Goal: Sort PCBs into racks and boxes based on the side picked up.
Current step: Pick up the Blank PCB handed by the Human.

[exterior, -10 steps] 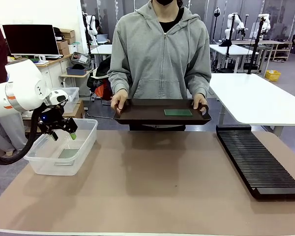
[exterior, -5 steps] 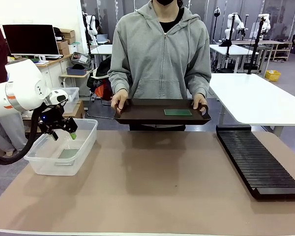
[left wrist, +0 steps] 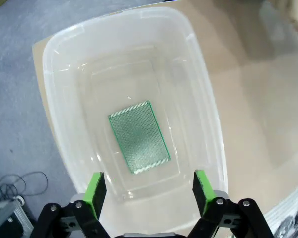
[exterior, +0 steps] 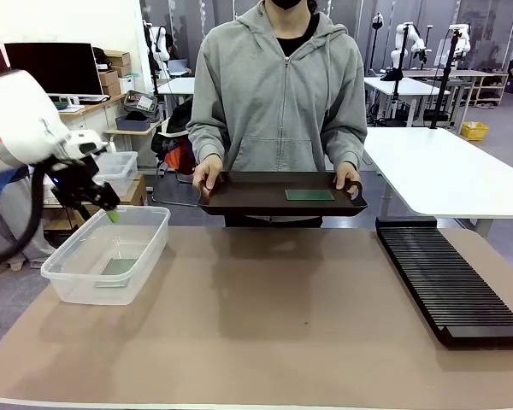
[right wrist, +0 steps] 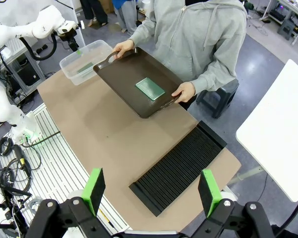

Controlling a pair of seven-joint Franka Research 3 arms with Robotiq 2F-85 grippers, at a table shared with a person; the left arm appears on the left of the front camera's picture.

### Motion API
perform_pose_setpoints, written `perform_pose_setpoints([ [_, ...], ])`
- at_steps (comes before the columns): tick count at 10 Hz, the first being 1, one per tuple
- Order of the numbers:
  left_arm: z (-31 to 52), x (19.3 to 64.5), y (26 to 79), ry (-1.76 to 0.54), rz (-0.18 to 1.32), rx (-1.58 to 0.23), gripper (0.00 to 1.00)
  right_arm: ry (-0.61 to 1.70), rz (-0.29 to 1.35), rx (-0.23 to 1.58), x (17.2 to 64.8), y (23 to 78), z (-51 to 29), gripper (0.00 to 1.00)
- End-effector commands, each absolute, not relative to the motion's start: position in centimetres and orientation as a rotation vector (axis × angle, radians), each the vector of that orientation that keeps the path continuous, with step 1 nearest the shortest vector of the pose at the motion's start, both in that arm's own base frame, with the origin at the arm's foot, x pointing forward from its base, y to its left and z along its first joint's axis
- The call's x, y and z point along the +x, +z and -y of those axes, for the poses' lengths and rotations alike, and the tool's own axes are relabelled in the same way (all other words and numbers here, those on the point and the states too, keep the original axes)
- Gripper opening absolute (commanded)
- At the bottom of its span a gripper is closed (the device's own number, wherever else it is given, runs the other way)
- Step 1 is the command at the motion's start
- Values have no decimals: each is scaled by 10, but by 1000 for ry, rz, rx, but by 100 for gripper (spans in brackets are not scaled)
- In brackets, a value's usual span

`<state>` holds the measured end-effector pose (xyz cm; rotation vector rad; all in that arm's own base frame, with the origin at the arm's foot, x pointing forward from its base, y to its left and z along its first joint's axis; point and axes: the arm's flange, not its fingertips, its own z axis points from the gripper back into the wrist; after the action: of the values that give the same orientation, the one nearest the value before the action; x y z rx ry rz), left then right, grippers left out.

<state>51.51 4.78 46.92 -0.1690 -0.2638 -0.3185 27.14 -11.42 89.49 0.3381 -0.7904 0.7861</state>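
One green PCB (exterior: pixel 120 266) lies flat on the floor of the clear box (exterior: pixel 150 245) at the table's left; in the left wrist view this PCB (left wrist: pixel 139 137) sits in the middle of the box (left wrist: pixel 204 99). My left gripper (exterior: pixel 107 209) hangs open and empty above the box's far left rim, and its jaws (left wrist: pixel 148 179) stand wide over the board. A second PCB (exterior: pixel 309 195) rests on a dark brown tray (exterior: pixel 239 202) held by the person. My right gripper (right wrist: pixel 152 182) is open and empty, high above the black rack (right wrist: pixel 181 166).
The person stands at the far edge with a hand (exterior: pixel 207 175) on each tray handle. The slotted rack (exterior: pixel 449 282) runs along the table's right side. Between box and rack lies bare brown table (exterior: pixel 282 316). White tables and shelves stand beyond.
My left gripper has risen and drawn back to the left, from inside the box to above its rim. The PCB stays on the box floor; the tray has not moved.
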Motion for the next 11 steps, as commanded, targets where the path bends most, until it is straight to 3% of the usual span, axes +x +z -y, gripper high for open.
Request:
perform_pose_setpoints([
  [1, -79, 515, 503, -424, 213, -268, 93, 795, 794, 342, 270, 896, 112, 100],
  [3, -88, 502, 545, -549, 270, -345, 93, 795, 794, 342, 270, 896, 112, 100],
  [5, -101, 495, 580, -602, 374, -302, 93, 795, 794, 342, 270, 896, 112, 100],
  [6, -103, 488, 595, -616, 426, -261, 100, 795, 794, 342, 270, 896, 112, 100],
  [11, -118, 450, 662, -783, 577, -291, 100, 795, 794, 342, 270, 896, 112, 100],
])
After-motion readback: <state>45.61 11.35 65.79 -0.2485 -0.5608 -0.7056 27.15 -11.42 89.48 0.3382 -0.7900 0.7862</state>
